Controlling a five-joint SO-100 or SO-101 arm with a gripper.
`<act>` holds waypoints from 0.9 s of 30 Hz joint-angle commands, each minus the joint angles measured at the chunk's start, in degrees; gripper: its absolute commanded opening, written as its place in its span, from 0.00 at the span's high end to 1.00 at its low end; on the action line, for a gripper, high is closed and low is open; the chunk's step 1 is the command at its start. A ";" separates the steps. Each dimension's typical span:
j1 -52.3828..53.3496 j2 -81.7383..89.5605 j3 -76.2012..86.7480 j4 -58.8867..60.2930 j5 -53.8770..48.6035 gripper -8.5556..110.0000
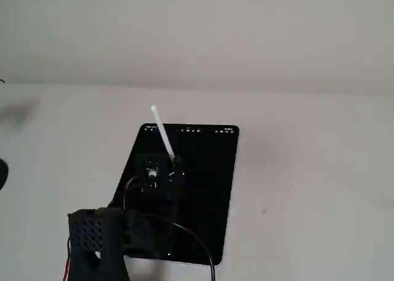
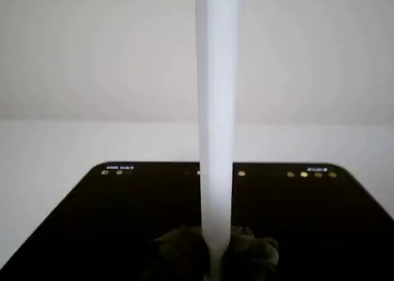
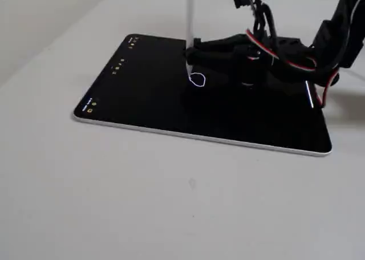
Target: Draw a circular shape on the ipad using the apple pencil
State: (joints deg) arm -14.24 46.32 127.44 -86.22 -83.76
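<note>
White and thin, the circular shape [image 3: 197, 80] shows as a small loop on the dark glass, near the middle of the ipad [image 3: 142, 94]. We see it only in a fixed view from the side; in the other fixed view the arm hides that spot. The apple pencil [image 3: 189, 26] stands almost straight up, and its tip sits right at the top left edge of the loop, touching the glass or very close to it. In the wrist view the apple pencil [image 2: 217, 121] runs up the middle of the picture like a pale pole, and in a fixed view from above it leans up and to the left [image 1: 162, 137]. Our gripper [image 3: 195, 53] is pinching the pencil low down, and its black fingers are pressed in on both sides of it. The ipad [image 1: 212, 188] lies flat on a plain white table [image 3: 171, 203], with tiny icons along its far short side. We think the drawing step is at its end, since the loop looks closed or nearly so. Next we should finish any small gap with a light touch, then lift the tip straight up so no extra line gets drawn. Black cables [image 3: 268, 26] and red wires hang from the arm above the screen.
</note>
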 commanded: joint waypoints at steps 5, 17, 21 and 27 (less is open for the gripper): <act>0.53 6.33 1.23 -0.35 11.43 0.93; 2.64 28.74 10.20 12.39 41.04 0.93; 4.83 43.77 10.99 33.40 54.14 0.93; 7.91 64.34 10.99 61.17 69.79 0.93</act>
State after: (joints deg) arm -8.70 93.69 138.43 -43.07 -23.64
